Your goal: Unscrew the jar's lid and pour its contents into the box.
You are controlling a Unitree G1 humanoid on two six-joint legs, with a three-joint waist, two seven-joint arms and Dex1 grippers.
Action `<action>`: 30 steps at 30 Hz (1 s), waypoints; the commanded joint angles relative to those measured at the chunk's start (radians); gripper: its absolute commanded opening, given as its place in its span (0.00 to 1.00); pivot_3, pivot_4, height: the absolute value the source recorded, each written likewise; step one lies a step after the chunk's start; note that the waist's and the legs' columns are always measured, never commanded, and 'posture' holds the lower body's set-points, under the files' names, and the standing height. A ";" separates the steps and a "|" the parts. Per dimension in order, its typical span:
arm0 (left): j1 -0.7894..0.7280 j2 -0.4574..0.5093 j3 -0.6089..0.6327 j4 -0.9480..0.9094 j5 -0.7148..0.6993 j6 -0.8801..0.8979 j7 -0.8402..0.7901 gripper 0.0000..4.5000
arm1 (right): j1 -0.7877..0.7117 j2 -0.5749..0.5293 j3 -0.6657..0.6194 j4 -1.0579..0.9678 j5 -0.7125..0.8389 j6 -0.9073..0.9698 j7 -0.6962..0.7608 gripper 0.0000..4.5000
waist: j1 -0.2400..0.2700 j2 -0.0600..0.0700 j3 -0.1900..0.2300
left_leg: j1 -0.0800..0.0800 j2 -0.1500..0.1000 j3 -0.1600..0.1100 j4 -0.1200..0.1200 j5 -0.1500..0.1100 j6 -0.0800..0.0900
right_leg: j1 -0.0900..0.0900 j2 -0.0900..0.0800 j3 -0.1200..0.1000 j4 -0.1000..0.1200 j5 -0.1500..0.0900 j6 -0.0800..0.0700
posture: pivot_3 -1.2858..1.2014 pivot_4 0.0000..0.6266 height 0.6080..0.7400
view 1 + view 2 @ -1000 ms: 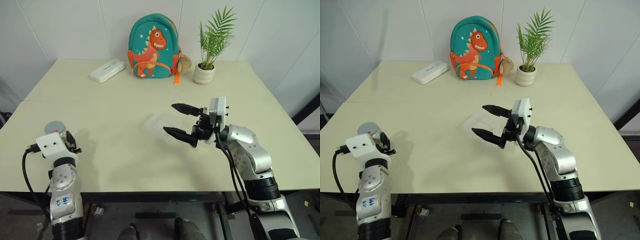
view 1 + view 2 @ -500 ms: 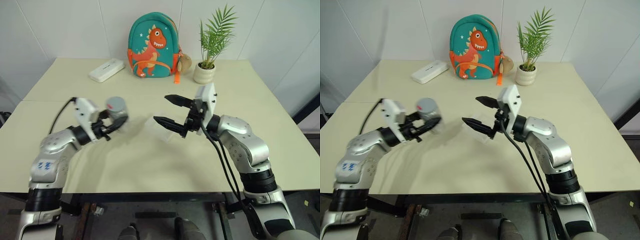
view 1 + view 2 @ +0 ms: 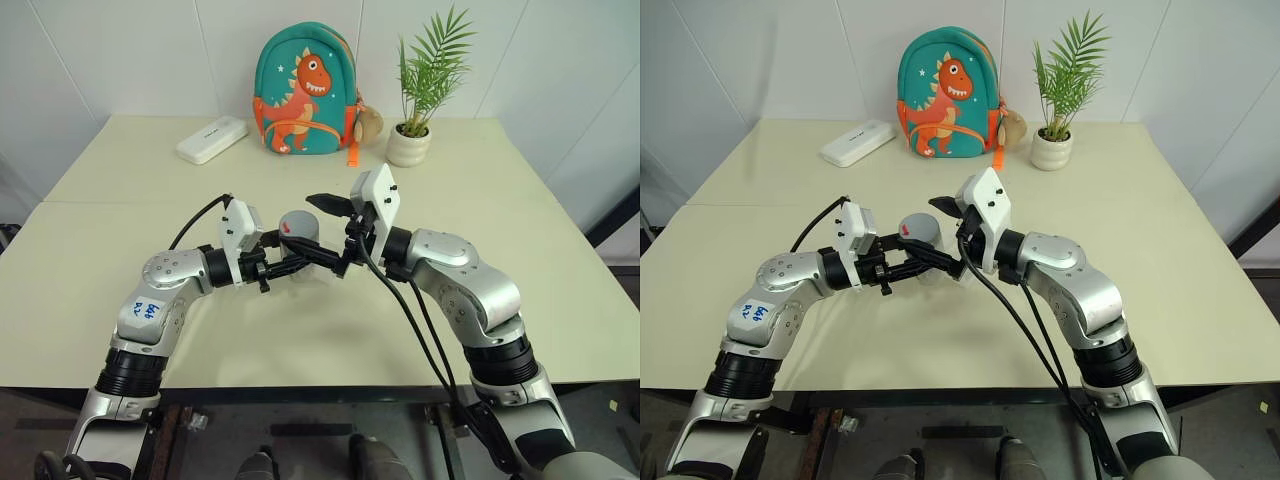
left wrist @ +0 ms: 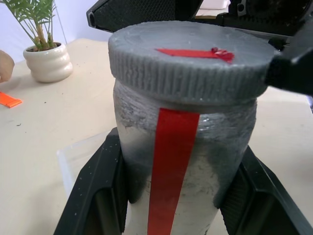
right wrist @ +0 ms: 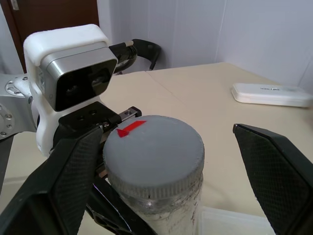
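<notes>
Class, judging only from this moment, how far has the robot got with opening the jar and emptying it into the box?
Done: the left gripper holds the jar up by its body. In hand: the right gripper is open, fingers either side of the lid, not yet closed. Left: the lid is screwed on; nothing poured into the box.

A: Where is the jar (image 3: 919, 232) from the backpack (image 3: 949, 95)?

B: It is in front of the backpack, well apart from it, near the middle of the table (image 3: 1160, 230). The left gripper (image 3: 930, 261) holds it upright, fingers closed on its body, with the grey lid (image 3: 920, 223) on top.

A: And the right gripper (image 3: 951, 238)?

B: It is just beside the jar, fingers spread wide around the lid. The plant pot (image 3: 1051, 150) stands beside the backpack, the white case (image 3: 857, 143) on its other side.
</notes>
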 commanded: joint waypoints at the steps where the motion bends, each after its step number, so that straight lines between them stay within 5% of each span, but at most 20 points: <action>1: -0.031 -0.006 0.009 -0.015 0.007 -0.022 -0.004 0.43 | -0.004 0.018 -0.001 -0.044 -0.004 -0.022 -0.010 1.00 | 0.001 0.000 0.000 | 0.000 0.000 0.000 0.000 0.000 0.000 | 0.000 0.000 0.000 0.000 0.000 0.000 | 0.52 0.24 1.00; 5: -0.045 -0.016 0.018 -0.008 0.003 -0.014 0.000 0.43 | 0.013 0.025 0.001 -0.043 -0.012 -0.032 -0.007 1.00 | 0.002 0.000 0.000 | 0.000 0.000 0.000 0.000 0.000 0.000 | 0.000 0.000 0.000 0.000 0.000 0.000 | 0.52 0.24 1.00; 12: -0.054 -0.026 0.029 -0.013 -0.010 0.008 0.003 0.43 | 0.041 0.038 -0.001 -0.039 -0.025 -0.055 0.003 0.61 | 0.000 0.000 0.000 | 0.000 0.000 0.000 0.000 0.000 0.000 | 0.000 0.000 0.000 0.000 0.000 0.001 | 0.52 0.24 1.00; 24: -0.026 -0.016 0.037 -0.012 -0.017 0.025 -0.015 0.43 | 0.026 0.039 -0.035 -0.039 0.027 -0.053 0.046 0.61 | 0.000 0.000 0.000 | 0.000 0.000 0.000 0.000 0.000 0.000 | 0.000 0.000 0.000 0.000 0.000 0.001 | 0.52 0.24 1.00; 30: -0.048 -0.014 0.043 0.035 -0.086 0.053 -0.106 0.43 | -0.014 -0.018 -0.047 -0.002 0.150 -0.077 0.326 0.61 | 0.002 0.000 0.000 | 0.000 0.000 0.000 0.001 0.000 0.000 | 0.001 0.000 0.000 0.000 0.000 0.001 | 0.52 0.24 1.00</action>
